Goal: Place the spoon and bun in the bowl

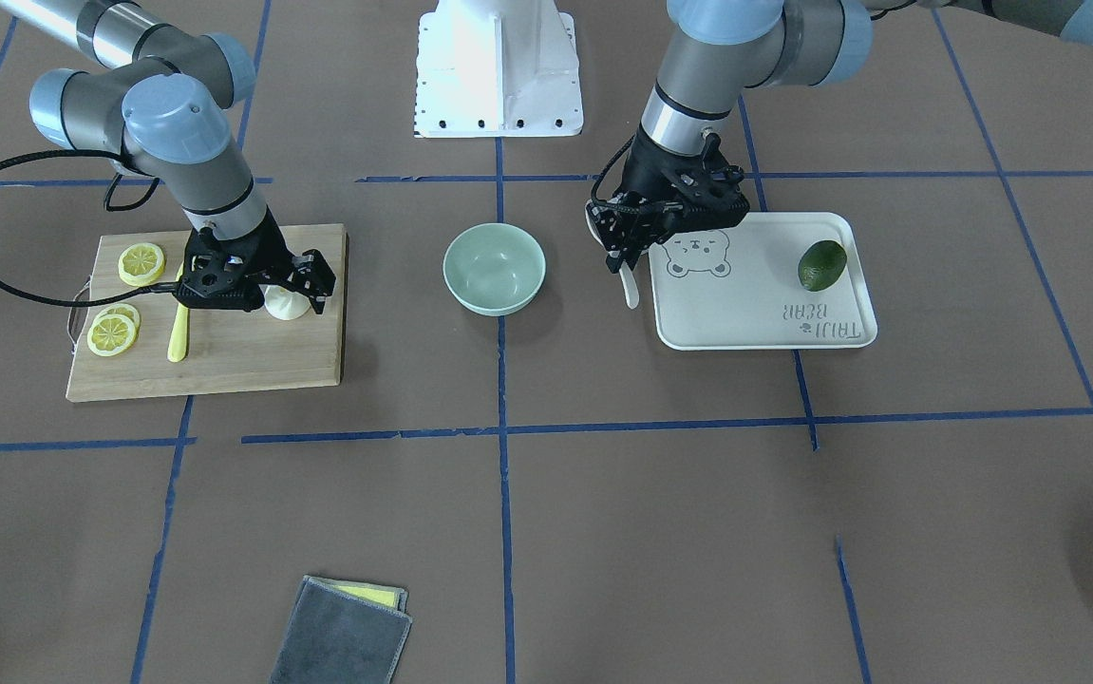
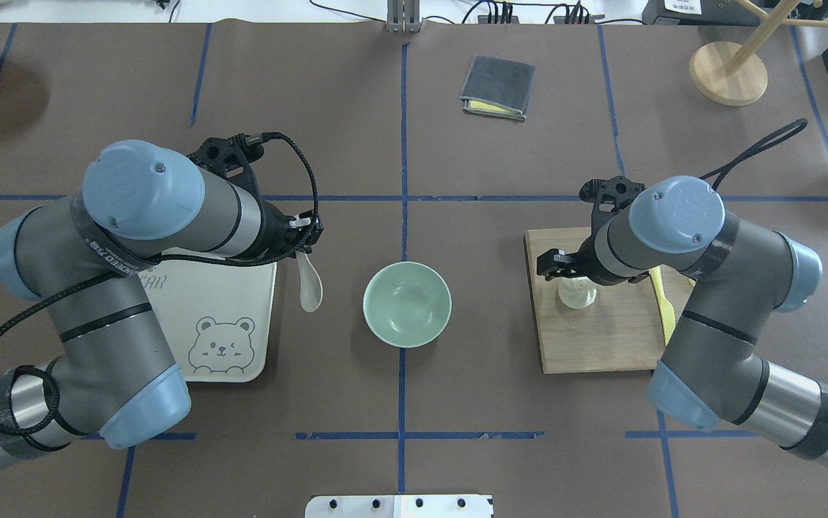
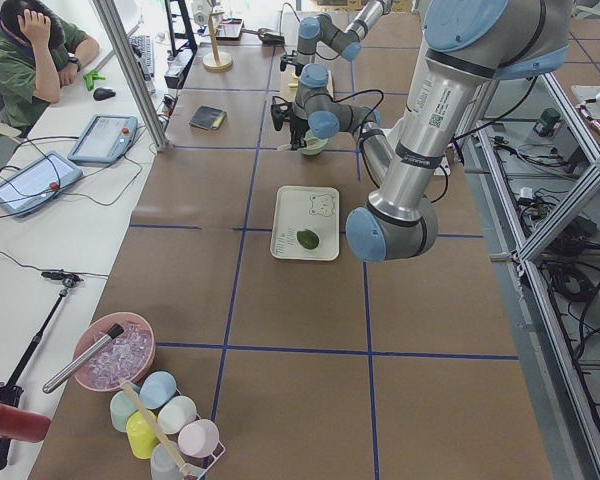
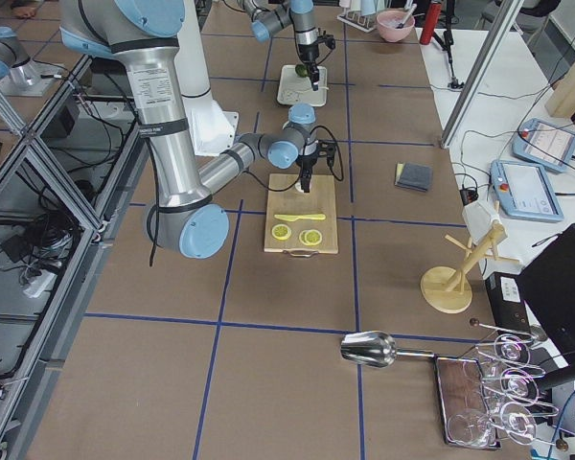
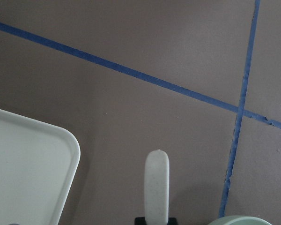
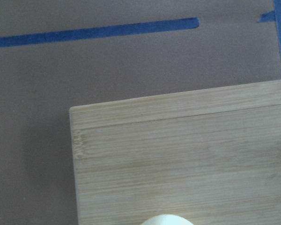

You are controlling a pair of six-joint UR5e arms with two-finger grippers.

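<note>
Checking the left gripper (image 1: 624, 258) first: what does it carry? (M)

Jaws drawn in narrow on the spoon (image 1: 629, 285). In the left wrist view the spoon's slim whitish end rises from the bottom edge, clamped there. (K)

Position of the spoon? (M)

Front-facing view: right of centre, over the brown table (image 1: 603, 532), between the bowl (image 1: 494, 271) and the left edge of the bear-print tray (image 1: 755, 304). Closer to the tray. Whether it touches the table, cannot tell. (K)

Bowl contents? (M)

Nothing in it. It sits at frame centre, on the blue tape line. (K)

Right gripper (image 1: 292, 290)? (M)

Left side of the front-facing view, low over the wooden cutting board (image 1: 252, 351), directly above the bun (image 1: 287, 306). Jaw spacing: wide open; the right wrist view shows only the bun's top at its bottom edge. (K)

So the bun is where? (M)

On the board, near its right edge, well apart from the bowl. (K)

Other items? (M)

Lemon slices (image 1: 141, 263) and a yellow knife (image 1: 178, 337) on the board's left part; a green fruit (image 1: 821, 264) on the tray's upper right; a grey cloth (image 1: 342, 636) at lower centre-left. (K)
</note>
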